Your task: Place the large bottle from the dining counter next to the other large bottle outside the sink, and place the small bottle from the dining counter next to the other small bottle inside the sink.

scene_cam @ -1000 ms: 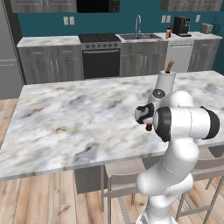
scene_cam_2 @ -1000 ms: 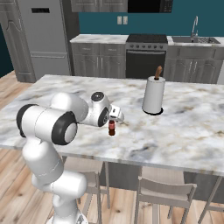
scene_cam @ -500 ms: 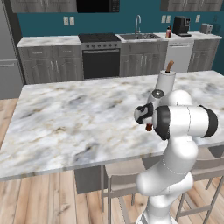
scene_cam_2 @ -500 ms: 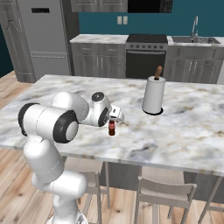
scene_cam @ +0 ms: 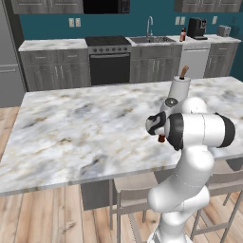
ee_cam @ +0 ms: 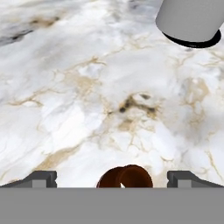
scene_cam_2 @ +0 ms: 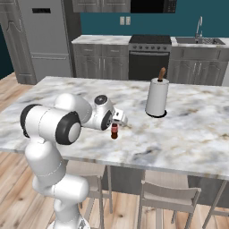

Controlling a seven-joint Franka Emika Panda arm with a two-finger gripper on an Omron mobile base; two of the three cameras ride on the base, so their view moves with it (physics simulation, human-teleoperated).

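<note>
A small dark red-brown bottle (scene_cam_2: 114, 131) stands upright on the marble dining counter (scene_cam_2: 188, 134), near its front edge. In the left base view my arm partly hides the small bottle (scene_cam: 161, 139). My gripper (scene_cam_2: 120, 119) hangs just above it, open. In the hand view the bottle's round top (ee_cam: 124, 176) lies between my two fingertips (ee_cam: 41, 178), with a gap on each side and no contact. At the far wall the sink (scene_cam: 152, 40) is set into the back counter, and a reddish bottle (scene_cam: 182, 34) stands outside it to the right.
A paper towel roll (scene_cam_2: 157, 97) on a dark base stands on the dining counter behind and to the right of the small bottle. Stools (scene_cam_2: 167, 199) sit under the counter's front edge. A stove (scene_cam: 109, 59) and a coffee machine (scene_cam: 195, 28) line the back wall.
</note>
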